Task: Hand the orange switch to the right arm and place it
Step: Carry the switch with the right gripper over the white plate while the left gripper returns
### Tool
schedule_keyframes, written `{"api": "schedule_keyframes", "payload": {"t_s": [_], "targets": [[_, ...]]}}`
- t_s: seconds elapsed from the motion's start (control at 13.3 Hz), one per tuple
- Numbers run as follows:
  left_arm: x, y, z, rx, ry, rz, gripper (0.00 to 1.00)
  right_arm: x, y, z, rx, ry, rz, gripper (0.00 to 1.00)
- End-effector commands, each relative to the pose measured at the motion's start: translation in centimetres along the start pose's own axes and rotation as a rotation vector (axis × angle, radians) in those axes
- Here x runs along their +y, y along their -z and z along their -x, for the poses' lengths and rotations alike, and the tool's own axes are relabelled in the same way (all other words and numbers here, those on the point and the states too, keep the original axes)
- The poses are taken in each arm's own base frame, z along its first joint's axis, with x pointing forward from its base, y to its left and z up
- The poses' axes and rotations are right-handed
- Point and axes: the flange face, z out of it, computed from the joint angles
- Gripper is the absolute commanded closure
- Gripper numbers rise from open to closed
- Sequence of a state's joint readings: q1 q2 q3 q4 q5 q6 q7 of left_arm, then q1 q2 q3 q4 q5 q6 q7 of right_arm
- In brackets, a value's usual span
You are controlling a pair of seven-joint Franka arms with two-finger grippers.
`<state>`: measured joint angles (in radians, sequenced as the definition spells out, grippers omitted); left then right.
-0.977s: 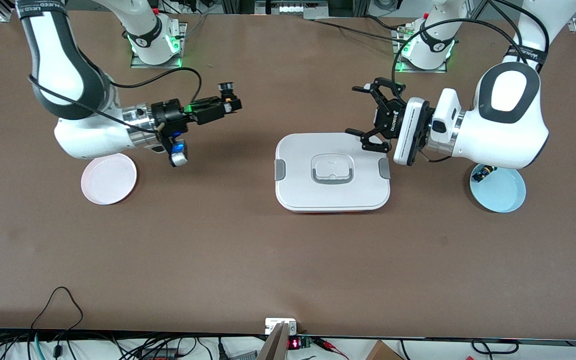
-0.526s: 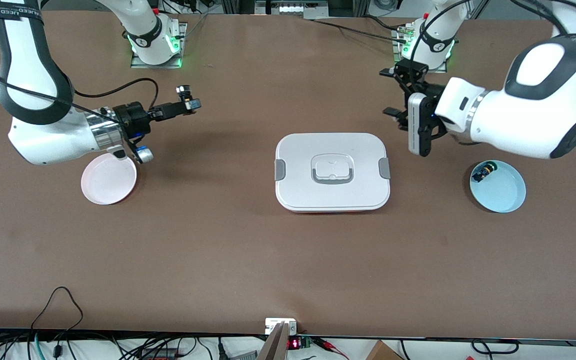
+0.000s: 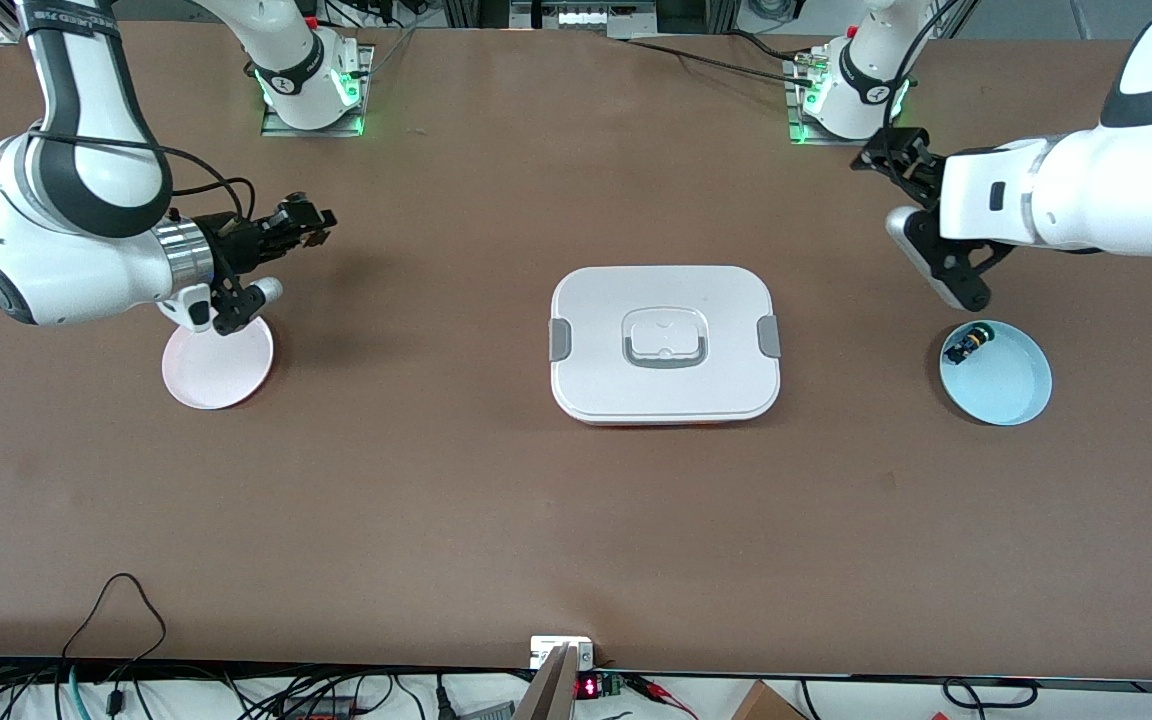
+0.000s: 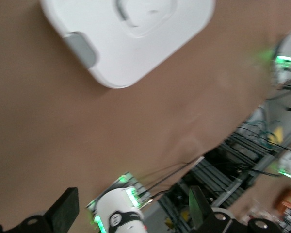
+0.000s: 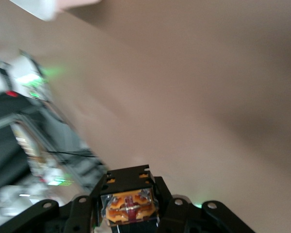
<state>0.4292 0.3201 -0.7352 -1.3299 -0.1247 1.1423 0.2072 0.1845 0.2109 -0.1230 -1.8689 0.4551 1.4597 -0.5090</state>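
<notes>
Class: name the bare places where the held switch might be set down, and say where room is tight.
The pink plate lies bare beside the right gripper, which holds the orange switch. The brown table nearer the camera than the white box is bare. The blue plate already holds a button.

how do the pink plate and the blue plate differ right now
The pink plate lies at the right arm's end of the table; the blue plate lies at the left arm's end. The blue plate holds a small black button near its rim; the pink plate holds nothing. The right arm's wrist overlaps the pink plate's rim; the blue plate shows whole. Both are round and shallow.
</notes>
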Motion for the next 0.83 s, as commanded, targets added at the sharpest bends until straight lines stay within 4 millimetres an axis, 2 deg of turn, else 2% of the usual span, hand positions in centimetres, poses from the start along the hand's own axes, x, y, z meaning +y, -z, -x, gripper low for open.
{"api": "schedule_keyframes", "payload": {"t_s": [0.0, 0.15, 0.3, 0.38, 0.53, 0.75], "targets": [[-1.0, 2.7, 2.8, 0.064, 0.174, -0.185, 0.0, 1.3, 1.8, 0.7, -0.017, 0.174, 0.221, 0.81], [-3.2, 3.6, 4.8, 0.157, 0.332, -0.229, 0.0, 3.1, 3.1, 0.2, -0.022, 0.294, 0.396, 0.81], [-4.1, 3.6, 6.9, 0.252, 0.561, -0.241, 0.0, 4.5, 4.0, -0.4, -0.034, 0.39, 0.544, 0.81], [-4.1, 3.3, 7.9, 0.291, 0.615, -0.243, 0.0, 4.9, 4.5, -0.8, -0.033, 0.43, 0.607, 0.81], [-5.8, 3.9, 9.2, 0.374, 0.638, -0.279, 0.0, 6.2, 3.7, -1.1, -0.033, 0.511, 0.675, 0.81], [-7.5, 4.0, 8.4, 0.374, 0.611, -0.34, 0.0, 8.9, 0.6, -1.0, -0.022, 0.566, 0.7, 0.81]]}}
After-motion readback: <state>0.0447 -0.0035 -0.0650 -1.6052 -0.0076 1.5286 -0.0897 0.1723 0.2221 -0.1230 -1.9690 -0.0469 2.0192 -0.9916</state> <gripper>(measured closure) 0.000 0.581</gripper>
